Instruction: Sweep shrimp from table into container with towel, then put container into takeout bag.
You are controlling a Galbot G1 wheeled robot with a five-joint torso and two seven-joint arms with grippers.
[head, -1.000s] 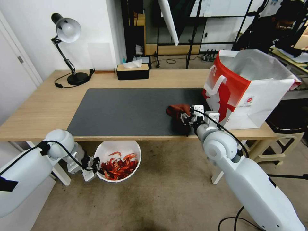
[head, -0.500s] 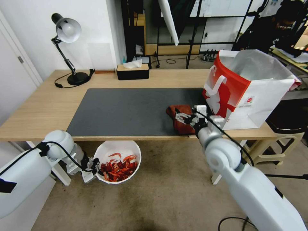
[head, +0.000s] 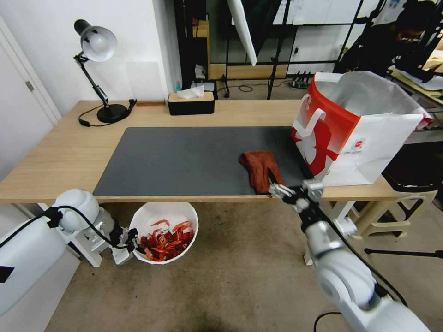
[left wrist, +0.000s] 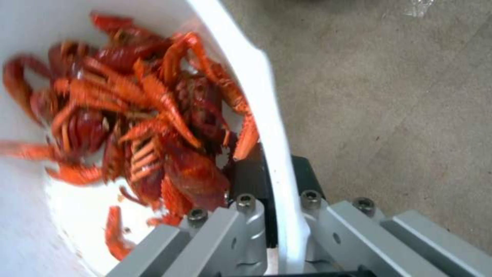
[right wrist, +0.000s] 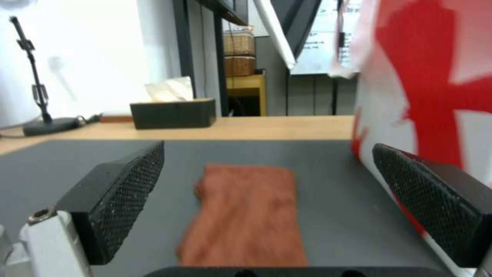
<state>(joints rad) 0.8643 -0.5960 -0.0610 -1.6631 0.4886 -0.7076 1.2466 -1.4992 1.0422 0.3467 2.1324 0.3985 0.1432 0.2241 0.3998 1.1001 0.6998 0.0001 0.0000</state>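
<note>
Below the table (head: pixel 55 152) edge my left tool (head: pixel 130 243) pinches the thin, flexible rim of the shrimp (head: pixel 164 240)-laden container (head: pixel 161 216), likely heavy and tippy, while my right tool (head: pixel 281 190) stands open near the limp towel (head: pixel 260 168).

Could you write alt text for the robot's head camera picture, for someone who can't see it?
The left gripper holds a white container of red shrimp below the table edge. The open right gripper sits beside a towel near a takeout bag.
</note>
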